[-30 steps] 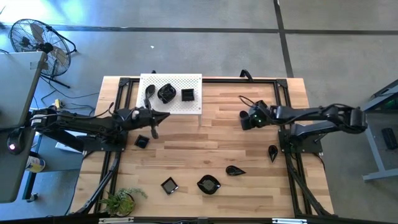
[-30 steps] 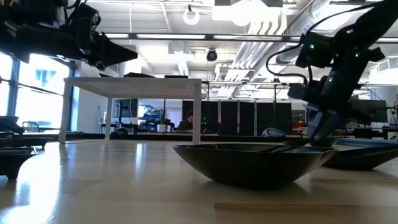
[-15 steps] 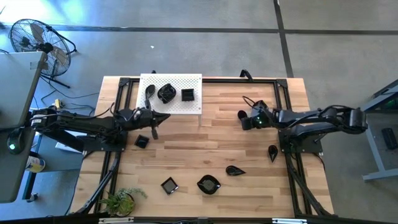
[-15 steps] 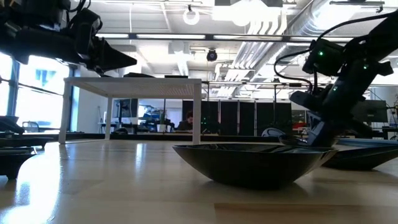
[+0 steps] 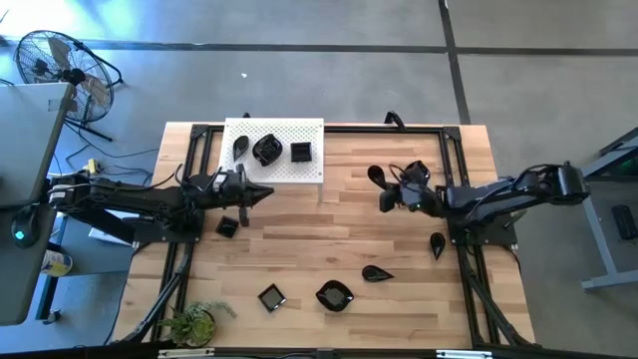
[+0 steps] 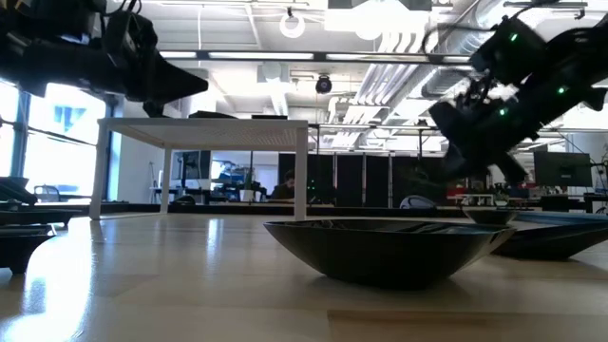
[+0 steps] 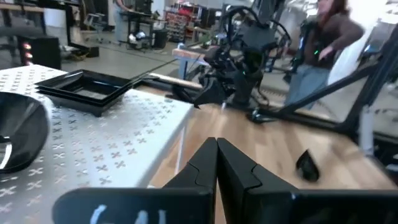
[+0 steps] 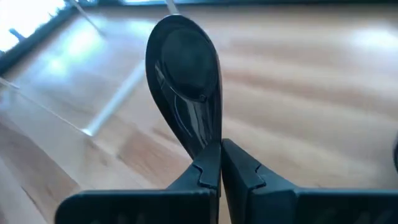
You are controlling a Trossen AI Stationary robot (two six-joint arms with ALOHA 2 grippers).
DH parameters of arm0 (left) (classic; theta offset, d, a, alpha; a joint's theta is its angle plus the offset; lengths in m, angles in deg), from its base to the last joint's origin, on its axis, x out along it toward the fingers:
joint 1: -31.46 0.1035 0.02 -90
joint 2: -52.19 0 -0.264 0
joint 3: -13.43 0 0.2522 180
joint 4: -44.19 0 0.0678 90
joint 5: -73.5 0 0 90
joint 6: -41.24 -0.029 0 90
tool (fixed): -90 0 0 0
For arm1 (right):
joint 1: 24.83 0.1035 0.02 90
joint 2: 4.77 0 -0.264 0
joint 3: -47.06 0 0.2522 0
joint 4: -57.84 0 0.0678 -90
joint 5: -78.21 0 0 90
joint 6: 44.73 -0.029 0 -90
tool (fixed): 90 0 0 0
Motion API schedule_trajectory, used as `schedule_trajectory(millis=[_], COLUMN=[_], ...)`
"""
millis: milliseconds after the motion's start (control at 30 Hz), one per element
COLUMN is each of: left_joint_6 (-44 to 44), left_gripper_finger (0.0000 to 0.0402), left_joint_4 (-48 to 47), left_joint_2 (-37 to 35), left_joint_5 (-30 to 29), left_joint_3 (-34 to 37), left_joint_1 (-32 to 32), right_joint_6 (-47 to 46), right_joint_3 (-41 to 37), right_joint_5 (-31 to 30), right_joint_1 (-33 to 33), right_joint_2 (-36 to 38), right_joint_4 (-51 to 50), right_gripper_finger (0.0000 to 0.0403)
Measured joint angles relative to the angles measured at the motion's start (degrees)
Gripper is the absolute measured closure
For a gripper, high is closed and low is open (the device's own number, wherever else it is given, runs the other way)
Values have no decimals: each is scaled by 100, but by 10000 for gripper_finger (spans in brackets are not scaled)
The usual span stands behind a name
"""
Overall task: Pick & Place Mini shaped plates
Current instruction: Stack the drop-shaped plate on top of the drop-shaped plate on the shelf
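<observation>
Carrying one leaf-shaped plate with my right end effector, I judge I am mid-transfer: the fingers are pressed together on the plate's narrow tip, and its broad end sticks out ahead, clear of the counter. Next I need to travel toward the white board at the counter's far left, where three plates already sit, and lower this one onto a bare patch without knocking them. My left end effector waits just beside that board's near edge, fingers pressed together on nothing. Five more plates lie on the counter nearer me, one of them, a small square one, close by my left end effector.
</observation>
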Motion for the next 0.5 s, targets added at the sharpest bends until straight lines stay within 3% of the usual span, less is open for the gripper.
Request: schedule_trajectory(millis=[200,333,500], left_joint_6=[165,-66,-324], left_gripper_finger=[401,401,401], left_joint_4=[51,-385,-1596], left_joint_2=[2,5,4], left_joint_5=[54,-86,-188], left_joint_3=[-23,-248,-901], left_joint_1=[-2,-2,-2], right_joint_6=[976,1549,2179], right_joint_3=[42,287,579], right_joint_5=[-1080,-1175,-1174], right_joint_1=[626,748,815], right_joint_2=[0,0,1], right_joint_4=[817,842,842], right_gripper_finger=[402,402,403])
